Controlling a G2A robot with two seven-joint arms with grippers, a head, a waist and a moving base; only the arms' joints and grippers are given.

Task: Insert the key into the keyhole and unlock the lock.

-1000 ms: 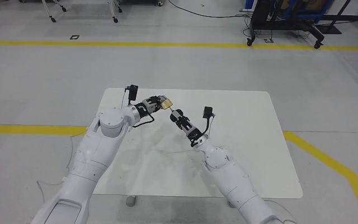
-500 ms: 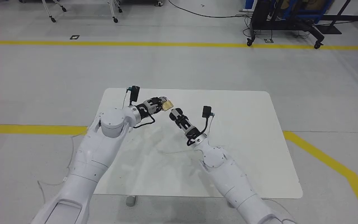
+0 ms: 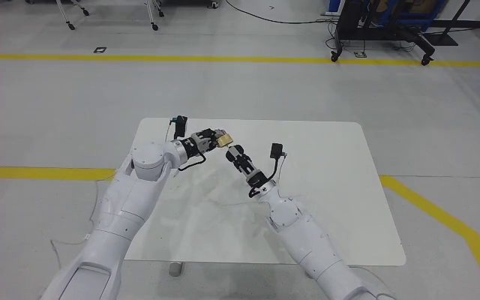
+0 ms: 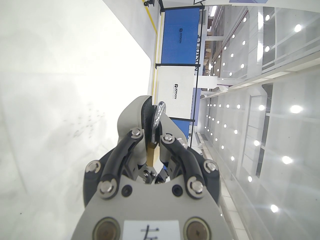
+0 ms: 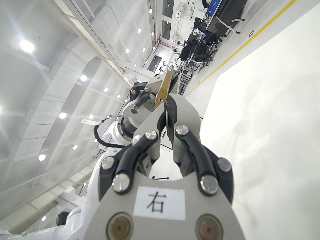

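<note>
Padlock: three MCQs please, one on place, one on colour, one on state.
1. Where is the padlock?
A on the floor
B held in the left gripper, above the table
C on a shelf

2. Colour of its body?
A black
B red
C brass

3. State of the right gripper?
A shut, tips close to the padlock's end
B spread wide
C clamped on the table edge

Answers:
1 B, the left wrist view shows the pads clamped on it.
2 C, the body is golden in both wrist views.
3 A, the pads meet right by the lock.
</note>
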